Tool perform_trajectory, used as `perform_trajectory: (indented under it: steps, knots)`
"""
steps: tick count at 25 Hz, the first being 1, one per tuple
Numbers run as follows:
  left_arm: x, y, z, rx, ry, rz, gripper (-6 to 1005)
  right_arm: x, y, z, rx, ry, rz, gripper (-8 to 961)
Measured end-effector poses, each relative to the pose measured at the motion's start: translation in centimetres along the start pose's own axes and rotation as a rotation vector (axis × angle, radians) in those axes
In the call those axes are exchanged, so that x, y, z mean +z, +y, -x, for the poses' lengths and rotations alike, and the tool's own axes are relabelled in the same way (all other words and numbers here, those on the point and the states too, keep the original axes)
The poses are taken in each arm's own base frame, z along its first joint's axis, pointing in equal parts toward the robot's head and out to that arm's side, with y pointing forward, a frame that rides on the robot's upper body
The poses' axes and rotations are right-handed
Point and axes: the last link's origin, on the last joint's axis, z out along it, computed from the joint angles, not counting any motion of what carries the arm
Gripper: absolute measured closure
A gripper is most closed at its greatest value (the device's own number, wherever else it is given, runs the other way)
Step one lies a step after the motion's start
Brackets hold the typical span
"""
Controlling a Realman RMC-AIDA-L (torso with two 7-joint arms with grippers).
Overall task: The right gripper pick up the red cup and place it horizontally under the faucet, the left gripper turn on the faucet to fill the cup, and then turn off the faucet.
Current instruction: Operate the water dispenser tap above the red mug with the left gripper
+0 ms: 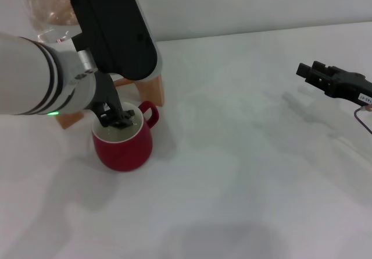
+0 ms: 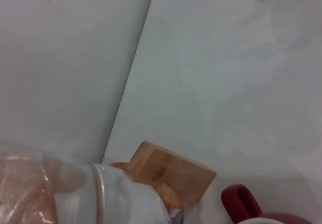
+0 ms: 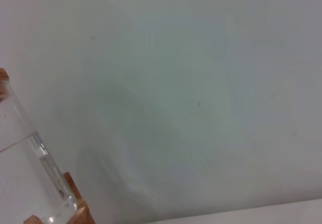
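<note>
The red cup (image 1: 123,142) stands upright on the white table, right in front of the wooden stand (image 1: 152,87), with its handle (image 2: 241,204) turned toward the stand. My left gripper (image 1: 119,117), on the green-lit arm, hangs just over the cup's mouth and covers the faucet in the head view. Only a small chrome bit of the faucet (image 2: 175,215) shows in the left wrist view, beside a stand leg. My right gripper (image 1: 305,71) hovers far off at the right side of the table, holding nothing and pointing toward the middle.
The clear water jar (image 1: 49,14) sits on the stand at the back left, partly behind my left arm. Its glass wall (image 3: 30,173) also shows in the right wrist view. A pale wall rises behind the table's far edge.
</note>
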Motion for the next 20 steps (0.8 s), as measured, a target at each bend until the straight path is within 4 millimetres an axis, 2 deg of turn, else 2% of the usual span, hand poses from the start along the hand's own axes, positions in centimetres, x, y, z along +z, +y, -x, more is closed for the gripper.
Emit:
perform_trajectory:
  steps: [20]
  knots:
    - [-0.2,1.3,-1.4,0.062,0.04,0.002,123,0.0,-0.1,0.1,-0.001,0.0,-0.004,441]
